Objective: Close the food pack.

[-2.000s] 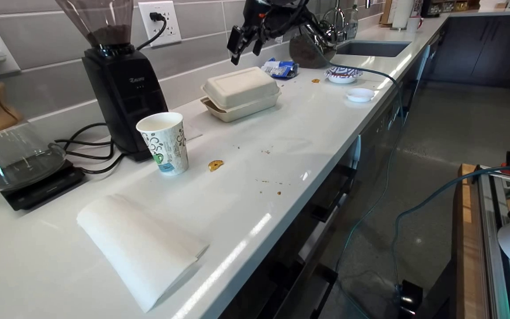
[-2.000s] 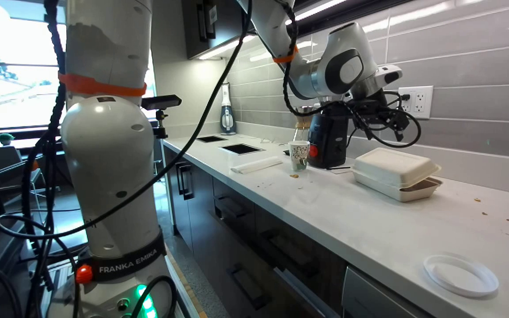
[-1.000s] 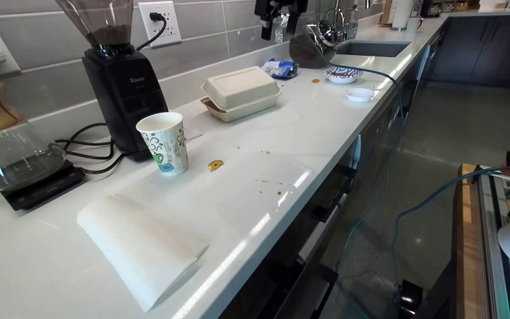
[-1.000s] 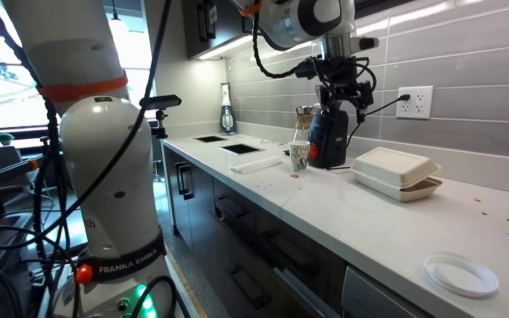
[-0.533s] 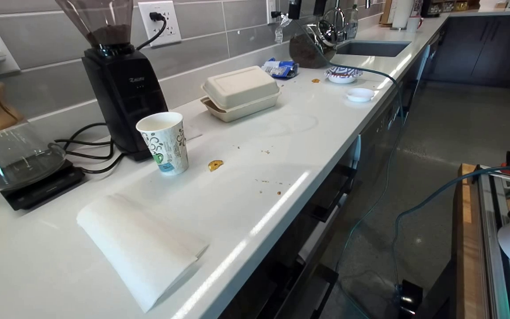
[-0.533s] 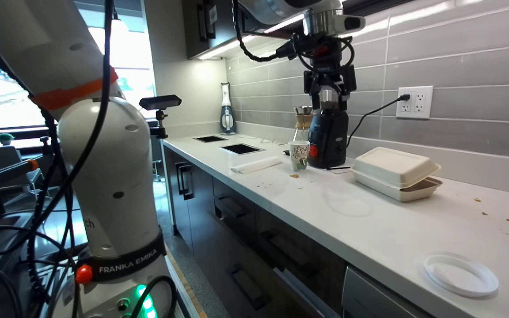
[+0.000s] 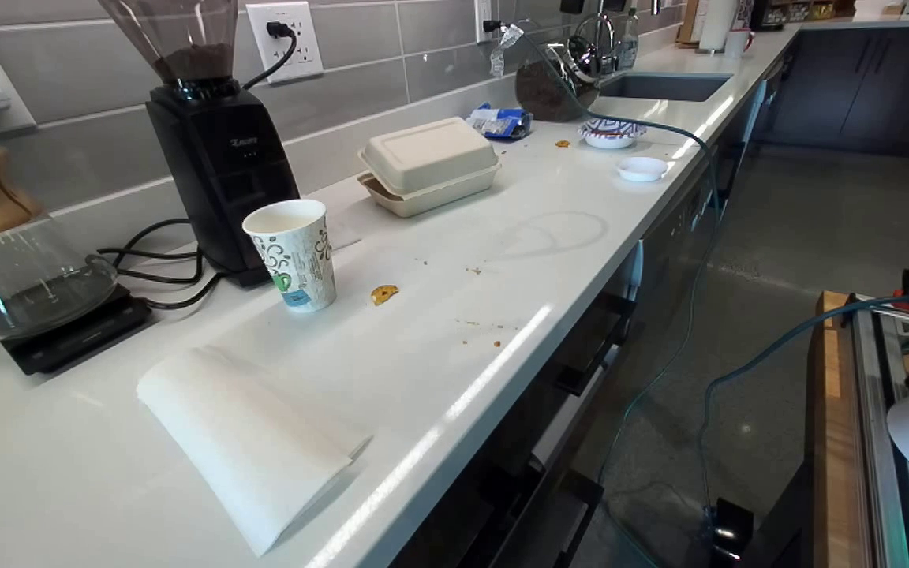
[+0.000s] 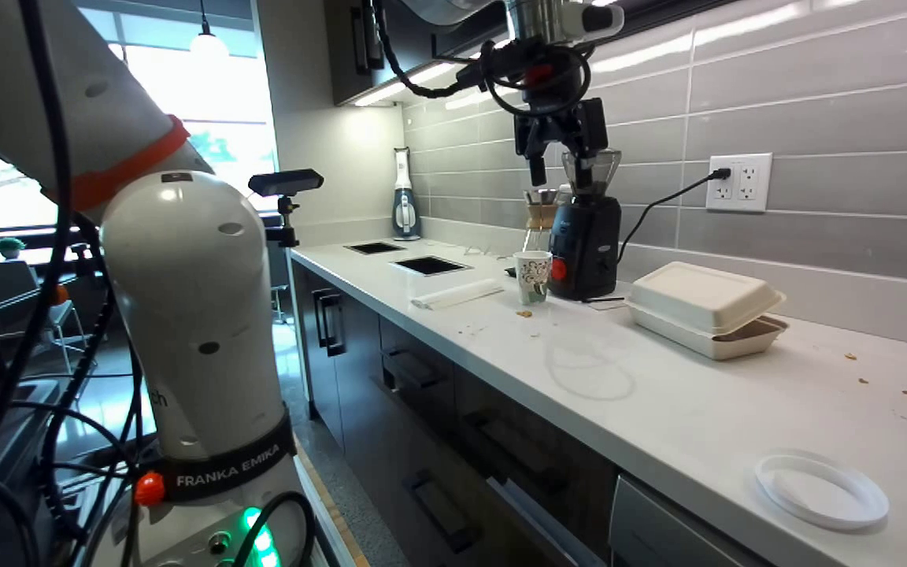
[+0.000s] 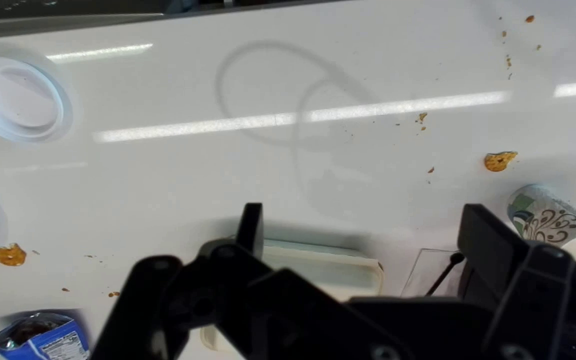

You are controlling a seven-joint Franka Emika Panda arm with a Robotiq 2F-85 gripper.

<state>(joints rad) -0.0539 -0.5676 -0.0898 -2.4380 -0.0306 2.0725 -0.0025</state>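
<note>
Spread wide, my claw now pulls back from the clamshell takeout box on the desk; its lid still sits askew, gaping at one end, so closing looks unfinished.

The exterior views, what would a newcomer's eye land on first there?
Probably the big white robot arm at the left of an exterior view, its black gripper hanging open above the counter. Then the pale takeout box on that counter near the wall, its lid not fully seated, a gap showing beneath. The black coffee grinder follows, also near the wall, with a paper cup beside it.
</note>
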